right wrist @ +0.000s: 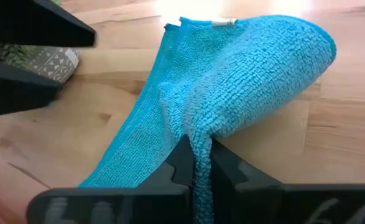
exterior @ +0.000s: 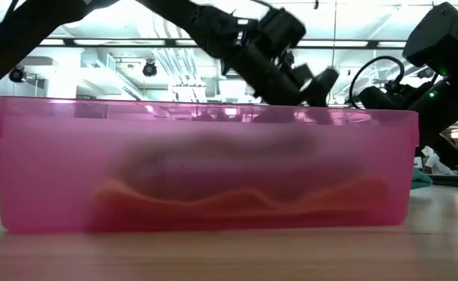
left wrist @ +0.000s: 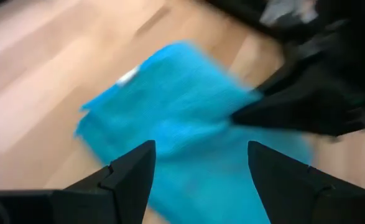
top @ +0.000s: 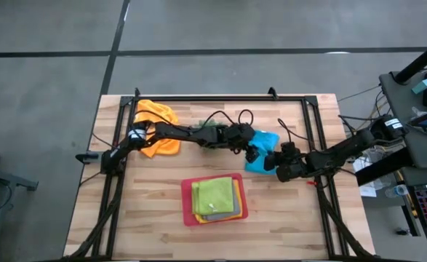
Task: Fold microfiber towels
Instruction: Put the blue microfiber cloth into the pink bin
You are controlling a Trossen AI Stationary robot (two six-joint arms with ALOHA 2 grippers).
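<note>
Nearest the front edge of the wooden slatted tabletop [top: 148,233], roughly midway along it, sits a flat pink plastic tray [top: 187,205]; on it lies a stack of folded microfiber cloths, a lime green cloth [top: 214,195] on top with yellow and orange edges showing beneath, so these look finished and parked out of the work area. A grey cloth can be made out there too. Farther in, right of centre, the fuzzy light blue microfiber towel [right wrist: 244,74] is the piece being worked. The right end effector [right wrist: 198,163] has its fingers pressed together on a pinch of the towel's fabric, so that one end is doubled over in a rounded hump while the rest trails flat on the wood; judged, this grip anchors the fold. The left end effector [left wrist: 198,165] hovers just over the same towel with its fingers spread wide apart and nothing between them, seemingly having let go or lining up for a new edge. Next to the towel, a small spiky green plant in a patterned pot [right wrist: 42,62] stands close. Toward the far left corner, a crumpled orange microfiber towel [top: 157,125] lies unfolded, apparently waiting its turn.
</note>
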